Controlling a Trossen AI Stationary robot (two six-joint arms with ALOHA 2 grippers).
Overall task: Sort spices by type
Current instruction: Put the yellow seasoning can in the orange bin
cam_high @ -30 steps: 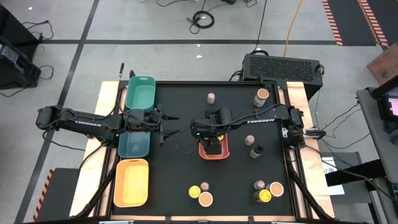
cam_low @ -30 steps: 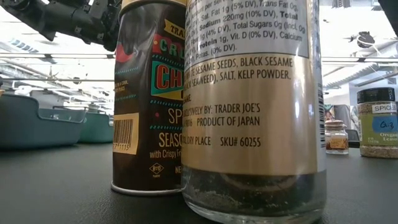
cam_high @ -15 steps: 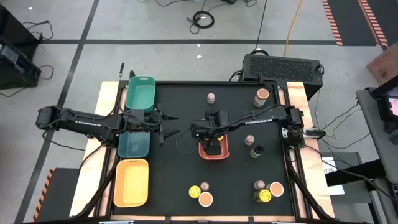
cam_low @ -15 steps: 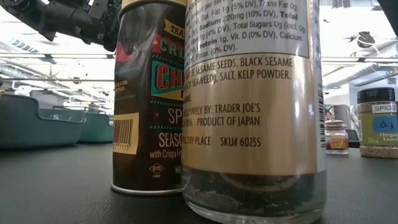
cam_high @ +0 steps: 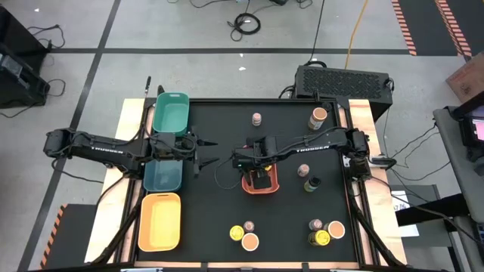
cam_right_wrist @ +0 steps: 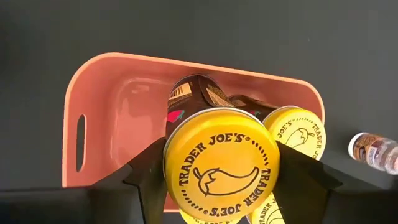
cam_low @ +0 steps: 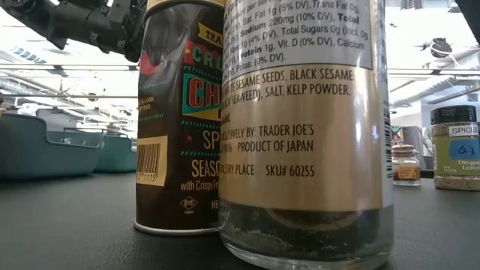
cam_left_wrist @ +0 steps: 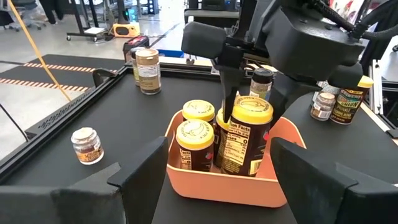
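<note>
Right wrist view: right gripper [cam_right_wrist: 221, 180] clamped on yellow-lid jar [cam_right_wrist: 221, 163], lid reads "TRADER JOE'S", over the coral tray [cam_right_wrist: 106, 106] mid-surface. Low view: near jar [cam_low: 304, 127] label reads "PRODUCT OF JAPAN, SKU# 60255". Left gripper [cam_left_wrist: 211, 180] apart, idle by teal tray [cam_high: 162, 175].

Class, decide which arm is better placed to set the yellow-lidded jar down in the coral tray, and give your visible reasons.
Right. The right hand already grips the yellow-lidded jar directly over the coral tray. The left hand waits beside the teal tray, apart from it.
</note>
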